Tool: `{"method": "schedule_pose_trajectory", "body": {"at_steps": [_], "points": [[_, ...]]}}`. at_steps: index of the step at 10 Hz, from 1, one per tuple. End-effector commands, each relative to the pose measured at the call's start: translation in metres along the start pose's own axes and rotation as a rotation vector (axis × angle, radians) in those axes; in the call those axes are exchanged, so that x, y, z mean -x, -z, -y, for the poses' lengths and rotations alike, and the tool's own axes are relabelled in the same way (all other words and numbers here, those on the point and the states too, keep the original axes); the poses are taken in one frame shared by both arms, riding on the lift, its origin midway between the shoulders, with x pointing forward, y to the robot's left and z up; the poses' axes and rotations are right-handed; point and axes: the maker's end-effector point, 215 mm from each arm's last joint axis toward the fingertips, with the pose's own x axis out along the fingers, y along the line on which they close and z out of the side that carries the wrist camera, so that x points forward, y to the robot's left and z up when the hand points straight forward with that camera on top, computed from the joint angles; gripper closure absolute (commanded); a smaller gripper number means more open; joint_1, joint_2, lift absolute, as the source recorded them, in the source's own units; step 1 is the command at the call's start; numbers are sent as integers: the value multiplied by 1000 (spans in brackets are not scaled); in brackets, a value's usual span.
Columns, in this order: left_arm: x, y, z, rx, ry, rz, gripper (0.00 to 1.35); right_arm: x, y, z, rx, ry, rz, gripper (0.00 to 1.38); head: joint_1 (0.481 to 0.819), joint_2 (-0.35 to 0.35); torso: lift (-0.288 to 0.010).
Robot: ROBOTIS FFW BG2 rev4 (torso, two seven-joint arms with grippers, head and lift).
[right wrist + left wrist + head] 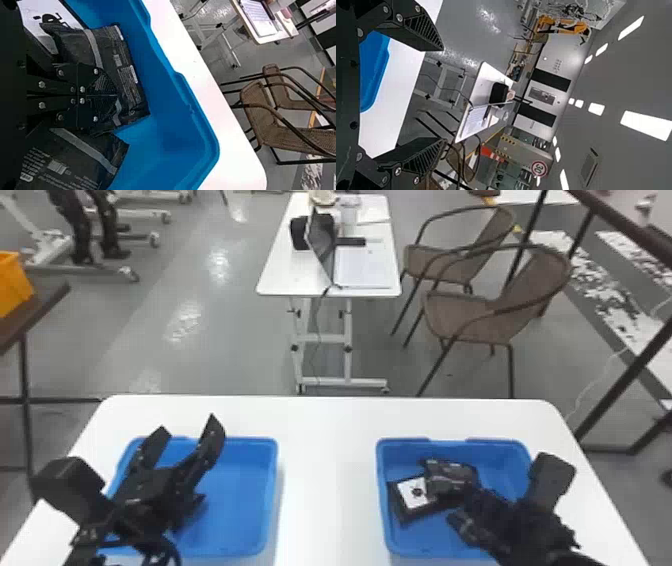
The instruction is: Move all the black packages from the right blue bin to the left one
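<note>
In the head view my left gripper is over the empty left blue bin, its fingers spread; the left wrist view shows the same gripper with nothing between its fingertips. My right gripper is down in the right blue bin. A black package lies at its fingers, partly over a flat black item with a white label. In the right wrist view the gripper is shut above the middle of that black package. Beside it lies another black package.
Both bins stand on a white table, with a strip of tabletop between them. Beyond it are a smaller white table with a laptop and two brown chairs. A dark table holding an orange bin is at far left.
</note>
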Motion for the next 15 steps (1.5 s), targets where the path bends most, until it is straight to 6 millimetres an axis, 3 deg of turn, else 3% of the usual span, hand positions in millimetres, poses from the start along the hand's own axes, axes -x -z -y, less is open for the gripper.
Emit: {"method": "schedule_pose_trajectory", "body": {"at_steps": [1, 2, 3, 5, 9, 15], "points": [[0, 0, 1, 2, 1, 1, 229, 13, -5, -7, 49, -1, 22, 857, 695, 1, -40], [0, 0, 2, 2, 3, 0, 229, 23, -13, -17, 65, -15, 49, 325, 695, 1, -40], [0, 0, 2, 2, 3, 0, 229, 31, -17, -25, 75, -28, 59, 7, 695, 5, -40], [0, 0, 2, 4, 3, 0, 229, 37, -16, -25, 111, -19, 42, 170, 695, 14, -40], [-1, -1, 1, 2, 2, 2, 229, 36, -14, -19, 165, -18, 8, 180, 695, 15, -40], [-3, -3, 3, 0, 7, 6, 229, -4, -12, -20, 269, -45, -55, 248, 695, 15, -40]]}}
